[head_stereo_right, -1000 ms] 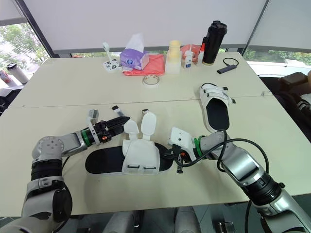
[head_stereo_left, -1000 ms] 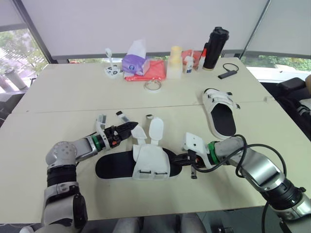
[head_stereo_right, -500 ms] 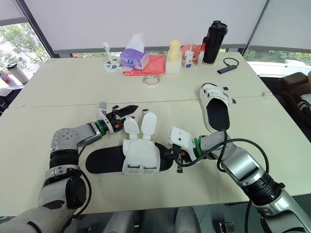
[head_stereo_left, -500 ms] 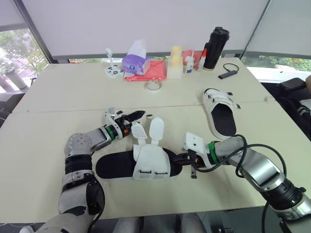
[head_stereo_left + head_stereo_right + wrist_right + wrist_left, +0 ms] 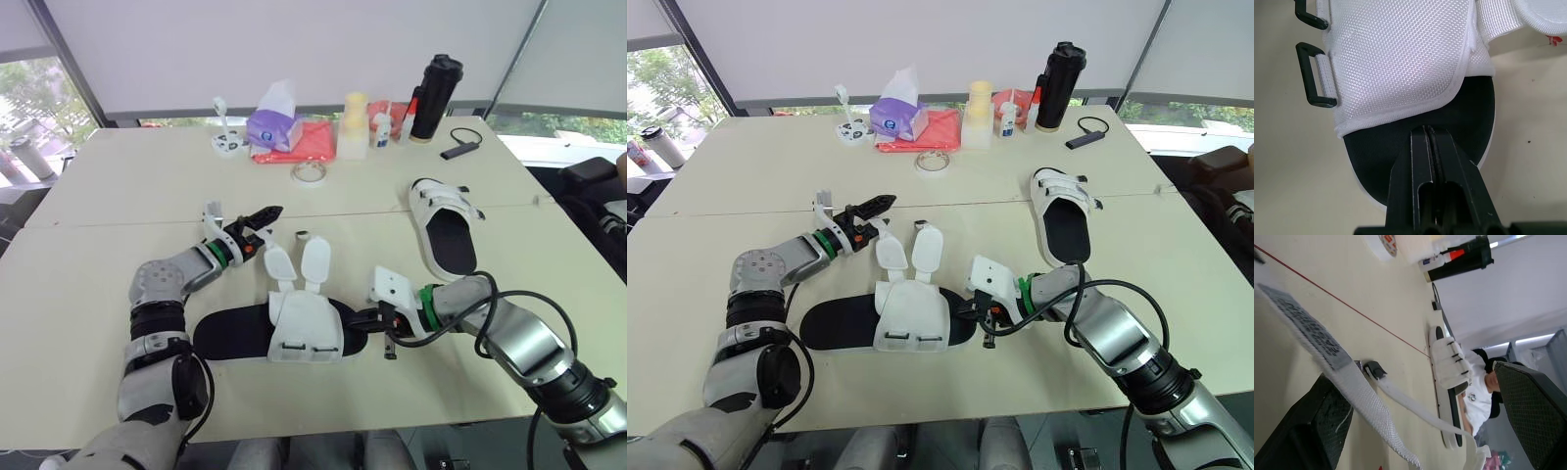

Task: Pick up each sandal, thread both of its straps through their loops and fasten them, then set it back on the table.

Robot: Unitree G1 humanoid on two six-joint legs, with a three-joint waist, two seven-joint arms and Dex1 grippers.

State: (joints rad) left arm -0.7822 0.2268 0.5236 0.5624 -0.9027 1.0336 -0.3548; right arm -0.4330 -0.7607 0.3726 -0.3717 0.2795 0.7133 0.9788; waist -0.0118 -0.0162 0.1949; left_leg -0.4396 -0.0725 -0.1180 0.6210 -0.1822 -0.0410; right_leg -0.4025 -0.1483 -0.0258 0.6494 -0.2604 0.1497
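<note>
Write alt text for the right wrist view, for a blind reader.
The right gripper, jaws shut, points onto the black sole of a white sandal lying on the table. Two black loops sit on its side.

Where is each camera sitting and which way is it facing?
Eye views: on the head, looking forward and down at the table, near sandal and far sandal; both arms, left claw and right claw show.
Left wrist view: on the left wrist, looking between its open fingers past a strap toward the far sandal.
Right wrist view: on the right wrist, looking along its shut fingers onto the near sandal.
Eye and left wrist views share the far sandal.
</note>
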